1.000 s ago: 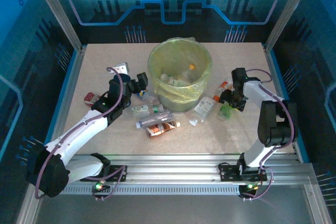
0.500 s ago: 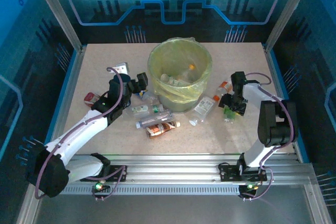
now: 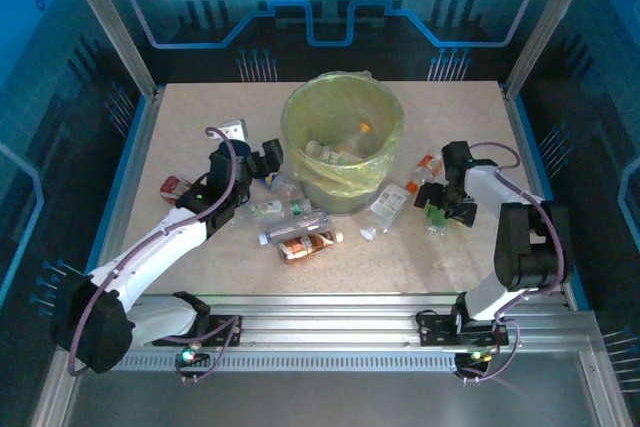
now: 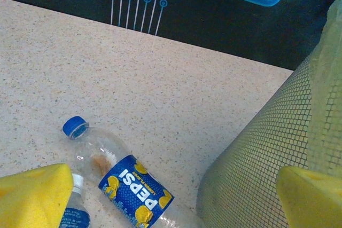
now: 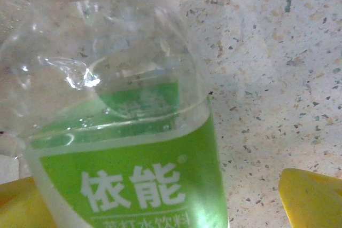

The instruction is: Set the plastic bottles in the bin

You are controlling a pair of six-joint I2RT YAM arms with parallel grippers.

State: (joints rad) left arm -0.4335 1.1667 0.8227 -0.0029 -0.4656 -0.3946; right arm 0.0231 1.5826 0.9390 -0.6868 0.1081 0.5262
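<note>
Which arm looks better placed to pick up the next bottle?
Right, probably. The right gripper is open and close over the green-labelled bottle, which lies between its fingers. The left gripper is open too, but the Pepsi bottle sits farther off, by the bin.

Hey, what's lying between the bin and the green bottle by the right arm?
A clear bottle on its side lies between the bin and the green bottle; the top view shows it.

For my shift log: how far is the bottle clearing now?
Done: some bottles lie inside the large round yellow-green-lined bin. In hand: the open right gripper straddles a clear green-labelled plastic bottle. Remaining: several bottles on the speckled table, including a blue-labelled Pepsi bottle.
</note>
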